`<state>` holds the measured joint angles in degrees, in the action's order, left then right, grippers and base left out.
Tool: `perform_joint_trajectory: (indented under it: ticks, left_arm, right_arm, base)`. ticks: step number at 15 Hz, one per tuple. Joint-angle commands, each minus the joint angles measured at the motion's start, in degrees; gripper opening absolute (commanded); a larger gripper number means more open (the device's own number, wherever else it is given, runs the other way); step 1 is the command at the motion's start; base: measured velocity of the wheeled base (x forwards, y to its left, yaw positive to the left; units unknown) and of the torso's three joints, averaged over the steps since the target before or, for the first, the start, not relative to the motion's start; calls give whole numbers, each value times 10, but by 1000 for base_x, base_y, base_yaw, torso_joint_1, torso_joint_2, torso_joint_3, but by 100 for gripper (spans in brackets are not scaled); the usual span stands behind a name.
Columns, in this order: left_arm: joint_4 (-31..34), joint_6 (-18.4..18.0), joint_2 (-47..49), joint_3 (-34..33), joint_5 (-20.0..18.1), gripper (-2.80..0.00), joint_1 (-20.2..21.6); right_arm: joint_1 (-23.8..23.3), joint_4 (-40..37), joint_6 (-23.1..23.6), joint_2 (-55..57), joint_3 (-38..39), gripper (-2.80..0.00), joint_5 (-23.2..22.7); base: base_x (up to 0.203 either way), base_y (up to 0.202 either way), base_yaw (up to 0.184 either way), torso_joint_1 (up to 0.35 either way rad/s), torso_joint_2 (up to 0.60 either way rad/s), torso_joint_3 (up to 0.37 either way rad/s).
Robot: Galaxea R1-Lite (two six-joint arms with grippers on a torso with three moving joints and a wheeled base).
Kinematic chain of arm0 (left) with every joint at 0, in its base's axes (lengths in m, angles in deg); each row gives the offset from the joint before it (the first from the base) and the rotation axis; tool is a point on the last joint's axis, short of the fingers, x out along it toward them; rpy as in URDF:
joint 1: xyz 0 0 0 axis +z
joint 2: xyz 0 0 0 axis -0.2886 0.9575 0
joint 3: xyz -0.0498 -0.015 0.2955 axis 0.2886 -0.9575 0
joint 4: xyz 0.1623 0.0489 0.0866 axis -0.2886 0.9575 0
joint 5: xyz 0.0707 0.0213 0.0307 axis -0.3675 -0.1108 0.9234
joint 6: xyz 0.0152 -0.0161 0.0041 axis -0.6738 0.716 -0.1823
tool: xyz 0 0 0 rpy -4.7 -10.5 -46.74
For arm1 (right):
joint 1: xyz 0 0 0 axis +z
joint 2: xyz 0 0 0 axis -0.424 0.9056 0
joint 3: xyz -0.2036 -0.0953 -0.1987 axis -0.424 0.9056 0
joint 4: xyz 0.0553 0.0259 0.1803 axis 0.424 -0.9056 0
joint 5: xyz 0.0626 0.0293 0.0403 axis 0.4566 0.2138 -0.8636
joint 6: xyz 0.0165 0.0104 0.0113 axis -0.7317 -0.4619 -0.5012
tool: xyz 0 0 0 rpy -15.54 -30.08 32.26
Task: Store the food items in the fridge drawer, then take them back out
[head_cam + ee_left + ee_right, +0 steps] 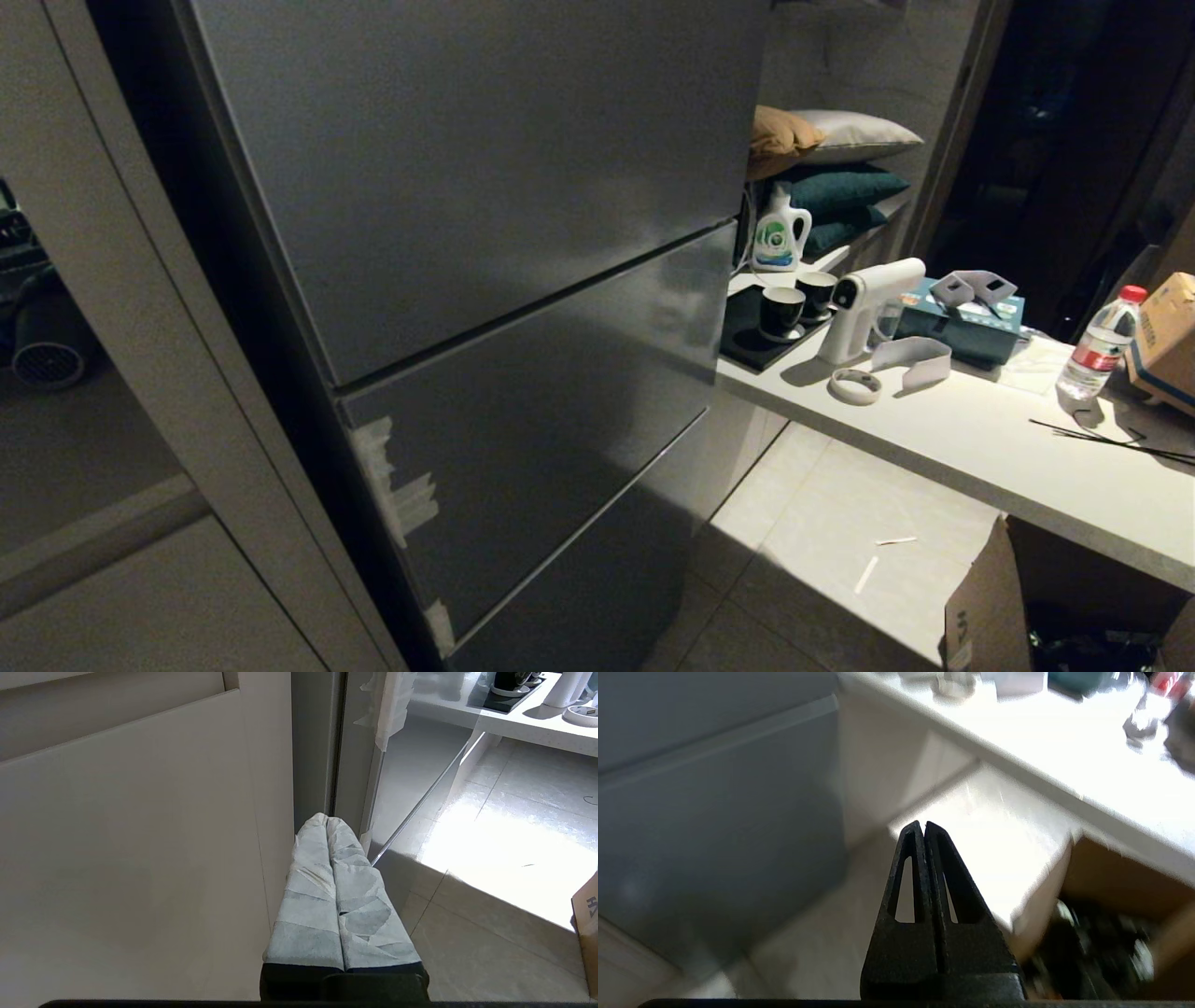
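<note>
Left gripper [327,820]: jaws pressed together, empty, low by the fridge edge.
Right gripper [923,825]: jaws together, empty, above the floor.
Fridge [485,280]: dark panels all shut; drawer and food hidden.
Counter [980,439]: water bottle [1100,343], cups [780,312].

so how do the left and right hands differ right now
The left hand has its fingers wrapped in pale, creased tape or cloth; the right hand shows bare black plastic fingers with triangular cut-outs. The left hand sits near the seam between the beige cabinet panel and the dark grey fridge front; the right hand hangs over the pale tiled floor beside the white counter. Both are shut and hold nothing.
</note>
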<state>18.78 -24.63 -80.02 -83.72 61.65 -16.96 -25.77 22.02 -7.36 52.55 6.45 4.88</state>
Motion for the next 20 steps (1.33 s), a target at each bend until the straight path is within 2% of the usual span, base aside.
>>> perform_joint_trajectory:
  ticks: [1,4,20]
  left_arm:
    - [-1,0,1,0,0,-280,0]
    - [-1,0,1,0,0,-280,0]
    - [0,-2,1,0,0,-280,-1]
  right_arm:
    - [7,1,-7,-98,18,-280,1]
    - [6,3,-26,-112,18,-280,3]
    - [6,3,-42,-112,18,-280,15]
  base:
    - [0,0,0,0,0,0]
    - [0,0,0,0,0,0]
    - [0,0,0,0,0,0]
